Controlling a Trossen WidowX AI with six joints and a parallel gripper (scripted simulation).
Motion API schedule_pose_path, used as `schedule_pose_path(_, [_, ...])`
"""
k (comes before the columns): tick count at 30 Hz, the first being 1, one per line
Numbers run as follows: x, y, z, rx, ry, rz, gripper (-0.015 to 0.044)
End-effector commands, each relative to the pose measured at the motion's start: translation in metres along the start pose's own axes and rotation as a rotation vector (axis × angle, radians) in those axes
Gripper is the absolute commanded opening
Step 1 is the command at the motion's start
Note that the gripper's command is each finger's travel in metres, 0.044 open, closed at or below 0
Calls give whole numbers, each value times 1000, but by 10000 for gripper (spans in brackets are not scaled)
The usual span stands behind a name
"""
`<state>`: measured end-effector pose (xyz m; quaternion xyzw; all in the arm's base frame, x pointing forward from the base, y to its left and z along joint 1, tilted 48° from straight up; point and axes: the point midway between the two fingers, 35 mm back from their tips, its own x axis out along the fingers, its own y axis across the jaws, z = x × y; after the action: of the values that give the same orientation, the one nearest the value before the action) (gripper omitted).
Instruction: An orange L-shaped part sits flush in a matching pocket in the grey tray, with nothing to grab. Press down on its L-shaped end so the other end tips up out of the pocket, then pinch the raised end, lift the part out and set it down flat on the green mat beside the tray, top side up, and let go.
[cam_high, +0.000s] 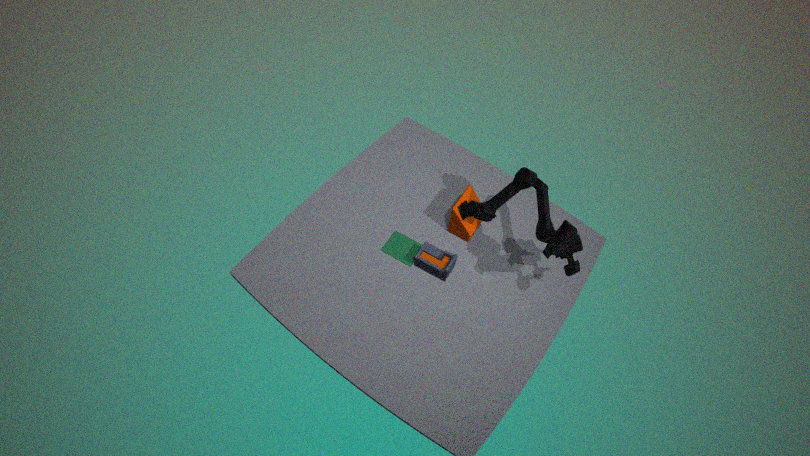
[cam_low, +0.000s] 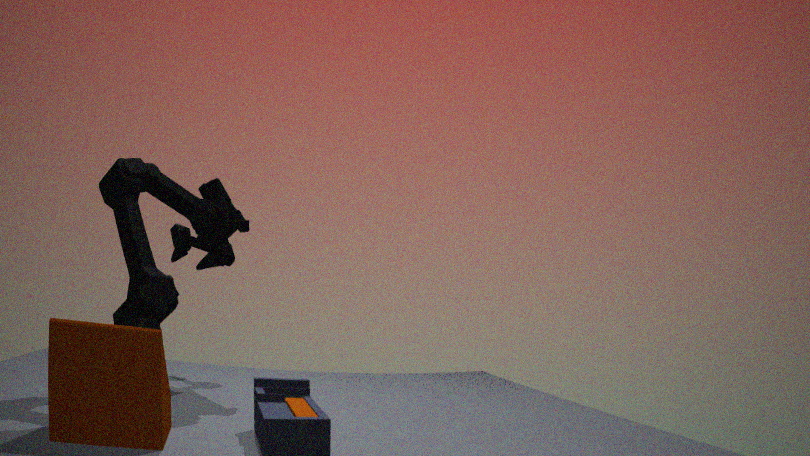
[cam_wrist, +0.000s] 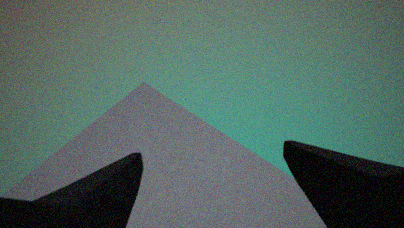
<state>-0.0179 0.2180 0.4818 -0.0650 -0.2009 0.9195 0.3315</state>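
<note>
The orange part (cam_high: 433, 260) (cam_low: 300, 406) lies level in the pocket of the grey tray (cam_high: 430, 271) (cam_low: 291, 436). In the top view its L-shaped end points right, away from the green mat (cam_high: 399, 245). The mat lies at the tray's left side, with nothing on it; it does not show in the exterior view. My gripper (cam_high: 557, 263) (cam_low: 185, 264) (cam_wrist: 213, 154) is open and empty. It hangs high in the air, well away from the tray, and its fingers stand wide apart in the wrist view. The wrist view shows neither part nor tray.
The arm stands on a large orange block (cam_high: 467, 229) (cam_low: 107, 385), close to the tray. The arm is bent, its elbow (cam_high: 525, 177) (cam_low: 127, 175) high. The grey table (cam_high: 362, 317) (cam_low: 425, 407) (cam_wrist: 185, 185) ends in a corner in the wrist view.
</note>
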Motion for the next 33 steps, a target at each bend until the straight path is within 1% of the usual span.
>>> schedule_pose_path(1, [-1, -3, -2, 1, -2, -13, 374])
schedule_pose_path(4, [-6, -19, -10, 41, -8, -94, 295])
schedule_pose_path(6, [-15, -39, -17, 45, -11, -193, 242])
schedule_pose_path(8, [-30, -62, -37, 105, 10, -296, 190])
schedule_pose_path(9, [-36, -69, -40, 117, 11, -340, 180])
schedule_pose_path(11, [-46, -79, -54, 162, 24, -392, 180])
schedule_pose_path(13, [-67, -95, -63, 204, 36, -510, 180])
schedule_pose_path(14, [-71, -100, -66, 203, 31, -549, 180])
schedule_pose_path(16, [-80, -107, -79, 245, 47, -589, 180])
schedule_pose_path(19, [-113, -123, -121, 378, 90, -728, 180])
schedule_pose_path(20, [-126, -125, -133, 357, 123, -773, 180])
schedule_pose_path(23, [-167, -127, -184, 515, 193, -904, 180])
schedule_pose_path(28, [-233, -99, -264, 822, 307, -1088, 180])
schedule_pose_path(33, [-278, -45, -323, 1134, 392, -1200, 180])
